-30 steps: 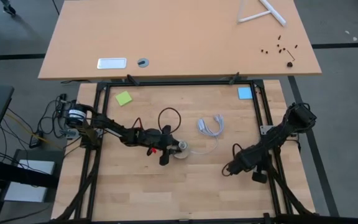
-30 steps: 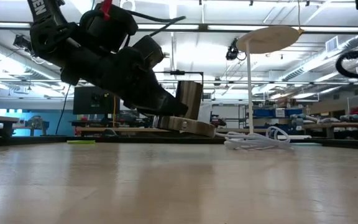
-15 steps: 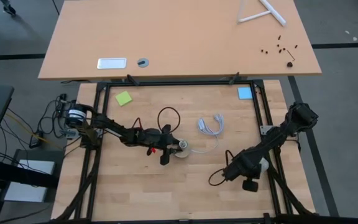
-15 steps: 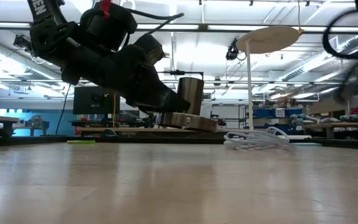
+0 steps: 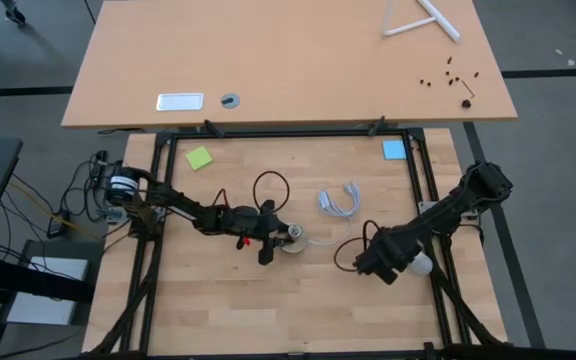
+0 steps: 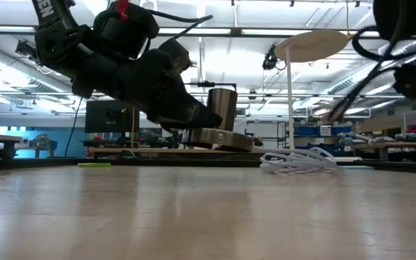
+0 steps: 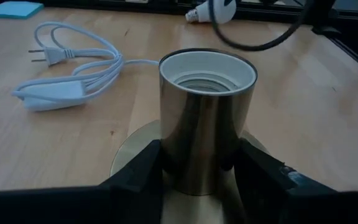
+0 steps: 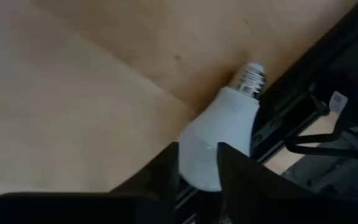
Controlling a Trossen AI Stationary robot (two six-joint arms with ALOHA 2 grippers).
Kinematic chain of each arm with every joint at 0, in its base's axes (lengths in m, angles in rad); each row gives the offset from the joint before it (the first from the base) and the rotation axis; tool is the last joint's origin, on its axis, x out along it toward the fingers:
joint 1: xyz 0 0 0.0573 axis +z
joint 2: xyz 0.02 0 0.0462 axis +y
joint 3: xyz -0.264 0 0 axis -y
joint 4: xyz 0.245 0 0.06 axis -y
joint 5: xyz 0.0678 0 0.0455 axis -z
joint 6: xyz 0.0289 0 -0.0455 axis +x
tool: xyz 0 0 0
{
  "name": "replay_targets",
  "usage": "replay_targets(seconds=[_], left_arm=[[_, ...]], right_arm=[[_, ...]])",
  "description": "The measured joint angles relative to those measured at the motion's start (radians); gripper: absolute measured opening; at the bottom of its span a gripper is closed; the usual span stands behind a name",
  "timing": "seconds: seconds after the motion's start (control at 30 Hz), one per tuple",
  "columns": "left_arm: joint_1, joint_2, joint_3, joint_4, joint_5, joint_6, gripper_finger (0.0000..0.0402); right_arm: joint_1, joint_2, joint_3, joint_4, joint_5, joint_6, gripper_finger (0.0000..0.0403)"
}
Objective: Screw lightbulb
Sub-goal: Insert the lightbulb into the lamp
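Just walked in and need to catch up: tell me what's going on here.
The left claw grips the brass lamp socket mid-table, holding it upright with its opening empty. The right claw is over at the table's right edge, its fingers above the white lightbulb lying against the frame. Nothing is screwed in yet.

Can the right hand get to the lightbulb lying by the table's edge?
Probably yes. The right hand is right over the lightbulb, with nothing between them.

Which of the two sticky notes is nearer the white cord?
The blue sticky note, at the table's far right; the coiled white cord lies closer to it than to the green sticky note.
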Motion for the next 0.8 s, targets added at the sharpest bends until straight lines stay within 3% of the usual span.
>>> replay_targets(seconds=[0.27,0.47,0.63,0.8], left_arm=[[0.002,0.0,0.0,0.003,0.008,0.003,0.0159],[0.002,0.0,0.0,0.009,0.017,0.012,0.0159],[0.002,0.0,0.0,0.009,0.016,0.019,0.0159],[0.002,0.0,0.0,0.008,0.016,0.019,0.0159]], right_arm=[[-0.035,0.0,-0.125,0.009,-0.031,-0.027,0.0211],[-0.024,-0.003,-0.069,-0.065,-0.062,-0.135,0.0236],[0.009,-0.004,-0.028,-0.214,-0.081,-0.184,0.0219],[0.067,-0.004,-0.084,-0.163,-0.158,-0.174,0.0143]])
